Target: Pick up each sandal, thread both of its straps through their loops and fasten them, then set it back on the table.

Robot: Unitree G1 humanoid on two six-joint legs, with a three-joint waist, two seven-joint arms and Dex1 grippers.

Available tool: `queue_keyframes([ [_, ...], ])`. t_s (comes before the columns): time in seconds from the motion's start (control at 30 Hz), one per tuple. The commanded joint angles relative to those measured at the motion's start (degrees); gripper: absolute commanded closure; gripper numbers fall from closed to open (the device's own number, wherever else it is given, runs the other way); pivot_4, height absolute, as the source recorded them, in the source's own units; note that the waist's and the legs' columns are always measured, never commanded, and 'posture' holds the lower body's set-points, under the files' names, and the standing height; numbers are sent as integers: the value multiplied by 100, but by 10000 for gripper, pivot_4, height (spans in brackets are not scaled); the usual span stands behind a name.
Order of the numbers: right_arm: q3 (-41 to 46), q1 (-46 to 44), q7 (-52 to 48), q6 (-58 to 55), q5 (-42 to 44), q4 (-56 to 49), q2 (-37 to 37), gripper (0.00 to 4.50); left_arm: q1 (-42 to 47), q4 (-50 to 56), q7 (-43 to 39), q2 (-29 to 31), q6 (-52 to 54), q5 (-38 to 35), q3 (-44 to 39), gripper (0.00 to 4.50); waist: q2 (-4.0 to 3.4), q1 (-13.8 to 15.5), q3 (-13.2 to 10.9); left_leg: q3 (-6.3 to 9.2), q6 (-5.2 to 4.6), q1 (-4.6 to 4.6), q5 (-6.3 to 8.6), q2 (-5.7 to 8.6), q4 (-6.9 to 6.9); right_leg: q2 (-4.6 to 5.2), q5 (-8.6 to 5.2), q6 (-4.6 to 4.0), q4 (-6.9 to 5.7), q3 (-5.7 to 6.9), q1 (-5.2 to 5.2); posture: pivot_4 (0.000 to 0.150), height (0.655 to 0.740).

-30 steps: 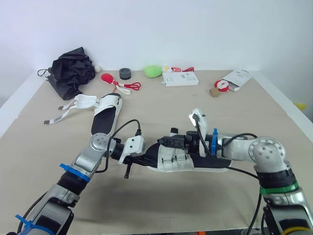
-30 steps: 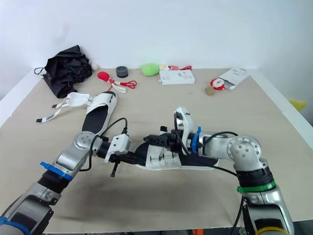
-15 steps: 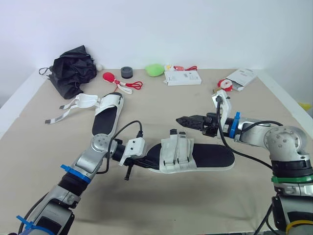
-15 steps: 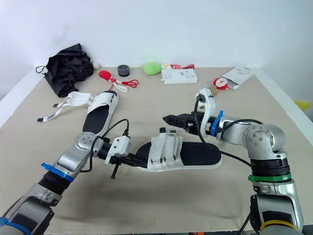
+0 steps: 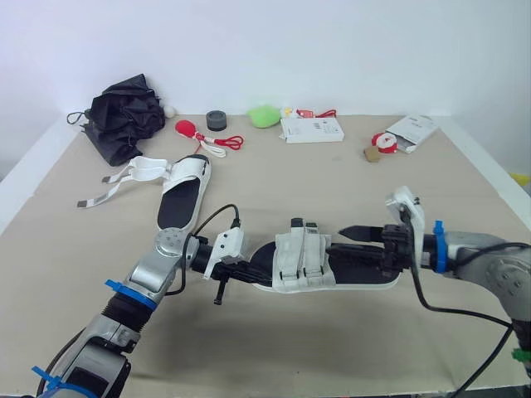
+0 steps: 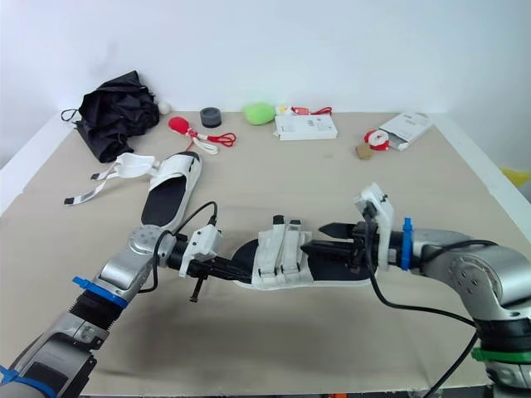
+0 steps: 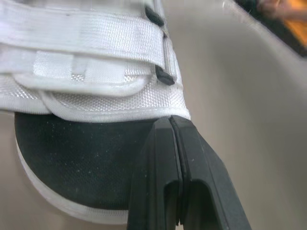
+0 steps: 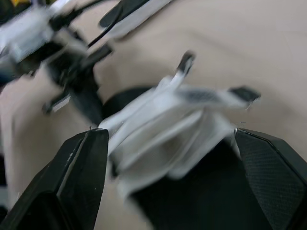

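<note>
Your right gripper [image 5: 347,241] has swung back down from mid-frame, jaws wide, over the heel end of the sandal [image 5: 299,264], likely to lift it. Your left gripper [image 5: 239,273], jaws closed, presses the toe, apparently steadying it. It lies lower centre, long axis left-right, toe left.

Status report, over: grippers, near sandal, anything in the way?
Left gripper shut, at toe of near sandal. Right gripper open, over its sole. It lies flat on table, straps folded across. Other sandal apart, straps loose.
</note>
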State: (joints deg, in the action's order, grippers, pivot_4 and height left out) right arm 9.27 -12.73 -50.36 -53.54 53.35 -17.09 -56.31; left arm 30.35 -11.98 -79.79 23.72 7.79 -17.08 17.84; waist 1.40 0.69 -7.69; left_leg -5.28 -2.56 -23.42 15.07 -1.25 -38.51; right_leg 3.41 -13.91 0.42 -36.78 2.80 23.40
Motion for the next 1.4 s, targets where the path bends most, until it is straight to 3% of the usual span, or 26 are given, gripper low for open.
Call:
queue_keyframes([
  [0.03,547,486,-493,352,-216,-338,-338,158,226,522,21,71,259,-518,-505,45000,1,-1,-24,1,0,-2,0,0,0,-1,-1,2,0,0,2,1500,7400],
  [0.27,780,1200,-598,449,-418,-656,-347,158,247,1185,163,414,1112,-1193,-1097,45000,-4,-21,-88,2,4,1,-1,-1,2,-8,-15,26,-2,-3,1,1500,7400],
  [0.47,-47,1223,-360,579,-887,-807,68,158,-393,1538,-242,1255,1344,-1448,-1363,45000,-2,-27,-102,4,25,6,-11,-1,6,-9,-28,45,-8,-3,2,1500,7400],
  [0.73,-625,555,-143,612,-1210,-417,678,158,-912,1477,-206,1499,1002,-1419,-1549,45000,12,-6,-116,5,36,5,-19,-1,-5,-1,-18,42,-11,-2,0,1500,7400],
  [0.83,-724,408,-256,593,-1194,-416,758,158,-1027,1528,-107,1456,984,-1502,-1665,45000,12,-8,-116,5,36,5,-19,-1,-4,-1,5,2,-12,-1,1,1500,7400],
  [0.93,-796,338,-323,670,-1260,-358,811,8178,-1141,1572,34,1376,1000,-1616,-1823,45000,13,-9,-116,5,36,4,-19,-1,-2,-2,3,-2,-12,0,3,1500,7400],
  [1.1,-822,337,-440,682,-1263,-355,834,32993,-1343,1684,265,1272,1066,-1780,-2040,45000,13,-10,-116,5,36,4,-18,-2,-1,-2,3,-2,-13,1,3,1500,7400],
  [1.2,-804,394,-512,691,-1253,-343,838,44408,-1526,1867,301,1201,1027,-1893,-2070,45000,13,-11,-116,5,38,6,-19,-2,-3,0,8,-3,-15,1,1,1500,7400],
  [1.4,-557,184,124,925,-1634,201,1124,44408,-1324,1933,539,931,976,-1953,-2067,45000,15,-9,-116,5,46,10,-29,-4,-5,-2,14,-6,-17,3,-1,1500,7400],
])
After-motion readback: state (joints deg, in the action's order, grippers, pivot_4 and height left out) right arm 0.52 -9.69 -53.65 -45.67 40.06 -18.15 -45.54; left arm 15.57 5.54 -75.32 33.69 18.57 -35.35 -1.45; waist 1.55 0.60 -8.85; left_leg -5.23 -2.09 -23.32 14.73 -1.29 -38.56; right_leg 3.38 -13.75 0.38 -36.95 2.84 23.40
